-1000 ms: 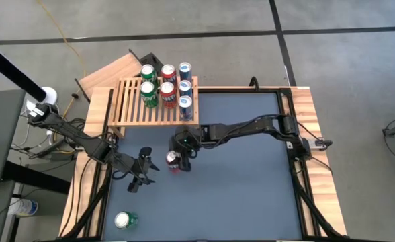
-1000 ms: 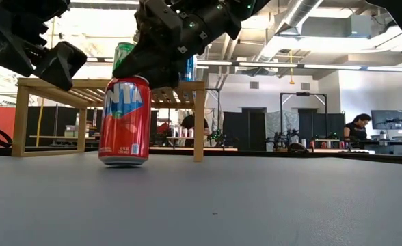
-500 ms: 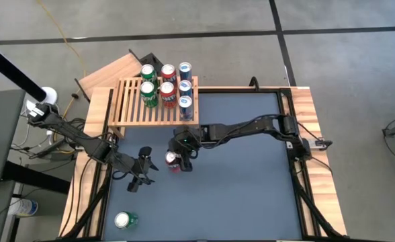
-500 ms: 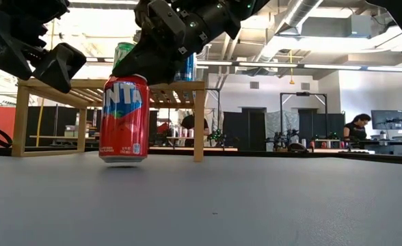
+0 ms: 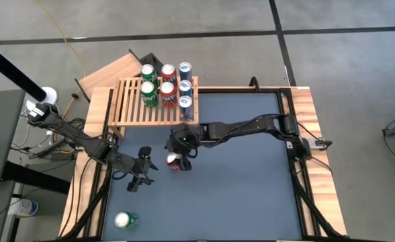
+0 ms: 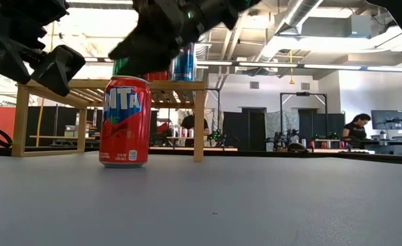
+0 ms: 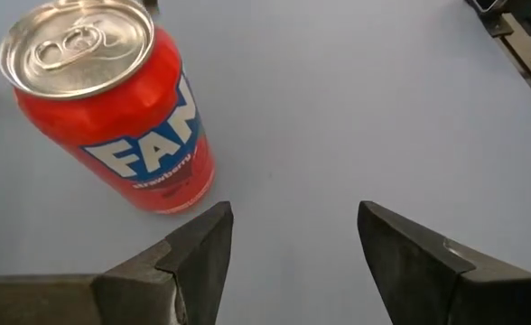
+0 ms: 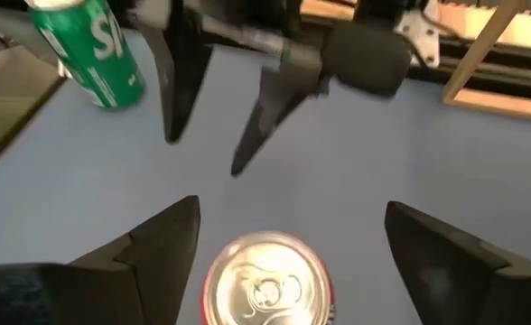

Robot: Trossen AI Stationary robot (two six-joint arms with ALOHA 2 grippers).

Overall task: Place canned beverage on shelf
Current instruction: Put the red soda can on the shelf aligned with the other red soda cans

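Observation:
A red can stands upright on its base on the blue-grey table, also seen in the low view as the red can. My right gripper hangs just above its top, open. In the right wrist view its fingers stand wide on either side of the can's silver lid without touching it. My left gripper waits open to the can's left, facing the red can. The slatted wooden shelf at the far left carries several cans.
A green can stands near the table's front left corner, seen also as the green can. A plain wooden board lies behind the shelf. The shelf's near left slats are bare. People sit in the room beyond the table.
My right gripper has opened, let go of the red can's top and risen a little, rolling slightly. The can, held just off the table half a second ago, now stands on the table by itself.

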